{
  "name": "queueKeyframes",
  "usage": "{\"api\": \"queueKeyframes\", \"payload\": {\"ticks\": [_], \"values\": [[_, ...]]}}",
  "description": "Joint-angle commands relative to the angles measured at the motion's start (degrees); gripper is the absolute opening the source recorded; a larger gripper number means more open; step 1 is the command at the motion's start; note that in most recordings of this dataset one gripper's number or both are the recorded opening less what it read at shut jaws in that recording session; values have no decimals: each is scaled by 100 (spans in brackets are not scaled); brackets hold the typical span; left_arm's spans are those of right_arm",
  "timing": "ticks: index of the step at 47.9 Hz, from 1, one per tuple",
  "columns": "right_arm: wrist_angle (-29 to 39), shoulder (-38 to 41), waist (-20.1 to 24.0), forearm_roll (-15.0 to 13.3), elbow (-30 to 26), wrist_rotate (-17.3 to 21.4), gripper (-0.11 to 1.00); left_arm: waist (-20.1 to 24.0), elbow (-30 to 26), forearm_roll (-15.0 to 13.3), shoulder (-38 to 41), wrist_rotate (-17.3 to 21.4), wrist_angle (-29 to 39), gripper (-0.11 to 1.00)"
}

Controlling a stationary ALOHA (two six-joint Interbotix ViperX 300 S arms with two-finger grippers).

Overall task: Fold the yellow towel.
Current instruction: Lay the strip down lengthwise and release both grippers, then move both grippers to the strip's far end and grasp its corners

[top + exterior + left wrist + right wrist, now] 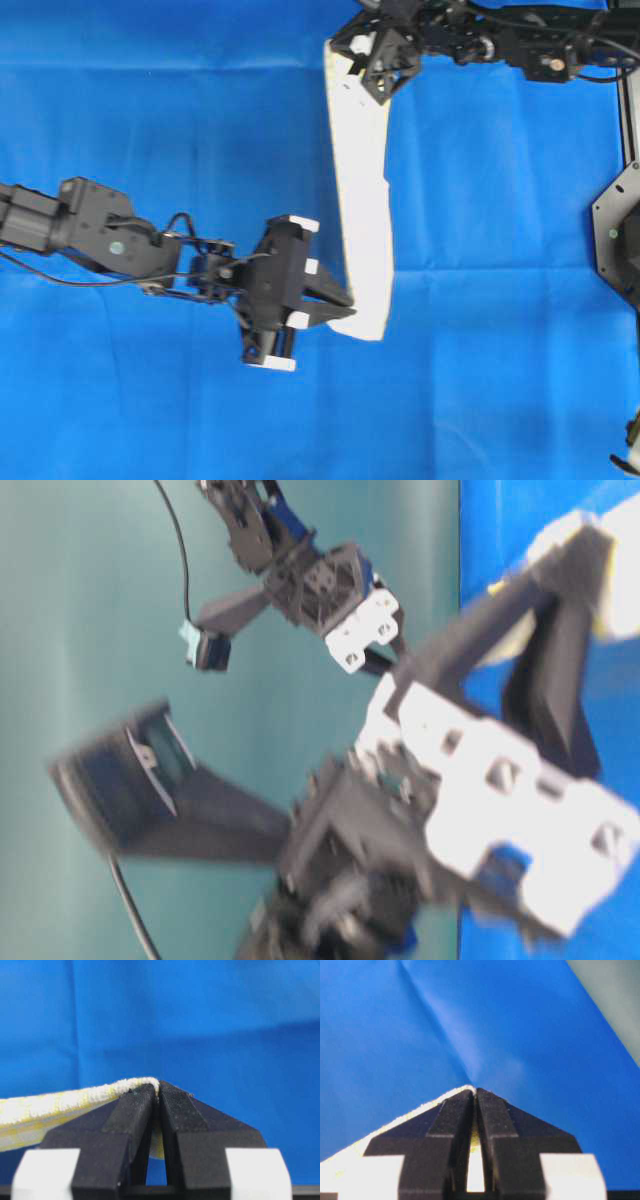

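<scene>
The yellow towel [362,190] hangs as a long pale strip, stretched between my two grippers above the blue cloth. My left gripper [343,303] is shut on its near lower corner; in the left wrist view the towel's edge [75,1102] runs off to the left from the pinched jaws of the left gripper [158,1089]. My right gripper [372,82] is shut on the far upper corner; in the right wrist view the towel [405,1119] shows as a thin pale edge left of the right gripper [475,1091]. The table-level view is blurred.
A large blue cloth [150,150] covers the table under both arms. The table's right edge and a black mount [615,235] lie at the far right. In the table-level view the left arm's body [480,780] fills the foreground.
</scene>
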Motion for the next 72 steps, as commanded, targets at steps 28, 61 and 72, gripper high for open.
{"api": "queueKeyframes", "payload": {"ticks": [28,61,72], "values": [[-79,343,290,-26,-563,-18,2,-404,606,9,-510,-360,-26,2],[-62,272,369,-149,-650,-211,71,-176,835,18,-1670,-527,1714,66],[-114,-483,290,-149,9,-220,69,211,1222,26,-2602,-527,2417,60]]}}
